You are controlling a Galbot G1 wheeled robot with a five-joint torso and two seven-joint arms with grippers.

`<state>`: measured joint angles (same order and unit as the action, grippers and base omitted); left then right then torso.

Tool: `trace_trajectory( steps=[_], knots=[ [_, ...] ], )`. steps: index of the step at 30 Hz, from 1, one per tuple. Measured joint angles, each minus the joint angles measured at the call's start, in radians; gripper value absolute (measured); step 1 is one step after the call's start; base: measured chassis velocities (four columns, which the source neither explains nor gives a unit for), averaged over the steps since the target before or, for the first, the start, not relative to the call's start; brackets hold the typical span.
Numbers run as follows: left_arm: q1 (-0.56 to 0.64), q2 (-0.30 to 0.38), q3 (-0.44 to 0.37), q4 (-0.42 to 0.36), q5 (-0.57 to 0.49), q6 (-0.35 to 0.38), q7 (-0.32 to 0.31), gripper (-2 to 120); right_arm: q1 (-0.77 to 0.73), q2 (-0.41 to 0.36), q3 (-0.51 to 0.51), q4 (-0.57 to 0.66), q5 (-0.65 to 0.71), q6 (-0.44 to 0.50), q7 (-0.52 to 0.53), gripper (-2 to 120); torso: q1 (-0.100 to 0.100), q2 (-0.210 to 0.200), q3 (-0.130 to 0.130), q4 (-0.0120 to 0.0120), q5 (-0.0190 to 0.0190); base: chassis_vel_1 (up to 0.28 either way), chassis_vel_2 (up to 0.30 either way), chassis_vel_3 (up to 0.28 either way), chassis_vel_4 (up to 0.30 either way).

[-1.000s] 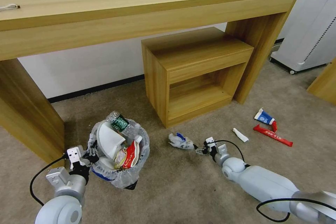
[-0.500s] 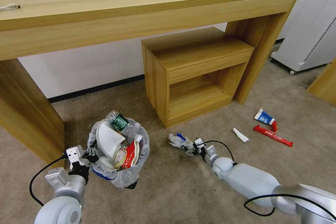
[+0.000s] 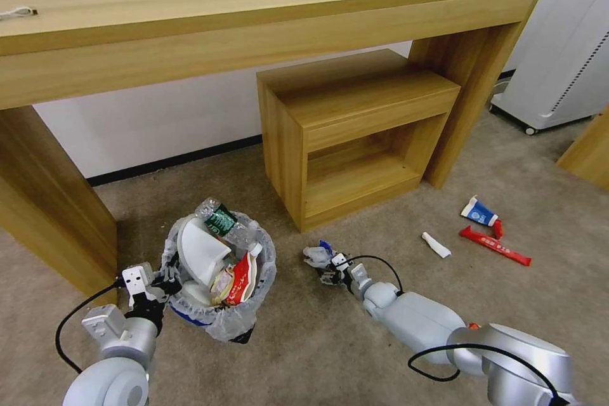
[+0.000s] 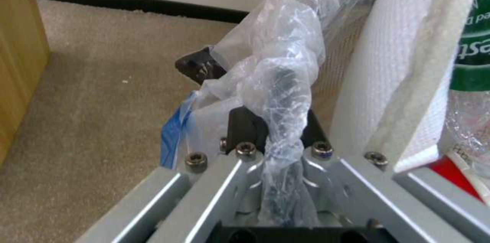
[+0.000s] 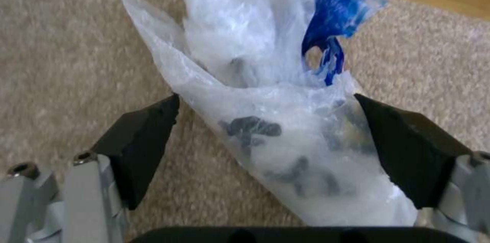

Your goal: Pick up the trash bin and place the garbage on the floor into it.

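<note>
Left gripper [image 3: 166,281] fingers clamp the trash bin [image 3: 219,317] rim, right gripper [image 3: 328,270] fingers spread wide around a crumpled wrapper [image 3: 317,255] on the floor [image 3: 330,342].

1. Your right tool [image 3: 328,268] now sits farther toward the trash bin [image 3: 219,269] than a second ago, its arm stretched more across the floor [image 3: 355,355].
2. Its jaws now stand open on either side of the crumpled wrapper [image 5: 275,120], where before they were just short of it.
3. That wrapper has shifted slightly toward the bin.
4. The bin itself has nudged a little to your right.
</note>
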<state>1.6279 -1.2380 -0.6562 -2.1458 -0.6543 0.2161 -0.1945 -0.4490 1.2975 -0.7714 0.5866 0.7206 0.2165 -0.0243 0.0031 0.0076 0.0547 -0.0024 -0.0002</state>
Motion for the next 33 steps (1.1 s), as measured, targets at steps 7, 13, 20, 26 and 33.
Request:
trace_trajectory(
  steps=[7,13,20,26,33],
  knots=[
    [-0.013,-0.003,0.004,0.014,0.001,-0.004,0.001,3,-0.013,-0.008,0.018,0.003,-0.025,0.016,-0.007,61,0.000,0.000,0.000,-0.0002,0.0002,0.000,0.000,0.000,0.000],
    [-0.018,-0.003,0.004,0.029,0.003,-0.006,0.001,3,-0.019,-0.023,0.027,0.017,-0.034,0.032,-0.010,40,0.000,0.000,0.000,0.0000,0.0002,0.000,0.000,0.000,0.000],
    [-0.022,-0.006,0.006,0.037,0.005,-0.008,0.002,3,-0.023,-0.042,0.033,0.029,-0.047,0.050,-0.024,14,0.000,0.000,0.000,0.0000,0.0003,0.000,0.000,0.000,0.000],
    [-0.024,-0.006,0.005,0.044,0.005,-0.008,0.002,3,-0.040,-0.056,0.060,0.050,-0.051,0.086,-0.044,0,0.000,0.000,0.000,0.0000,0.0002,0.000,0.000,0.000,0.000],
    [-0.037,0.012,0.002,0.069,0.001,-0.003,-0.008,3,-0.078,-0.300,0.111,0.398,0.063,0.220,-0.094,0,0.000,0.000,0.000,-0.0008,0.0003,0.000,0.000,0.000,0.000]
  ],
)
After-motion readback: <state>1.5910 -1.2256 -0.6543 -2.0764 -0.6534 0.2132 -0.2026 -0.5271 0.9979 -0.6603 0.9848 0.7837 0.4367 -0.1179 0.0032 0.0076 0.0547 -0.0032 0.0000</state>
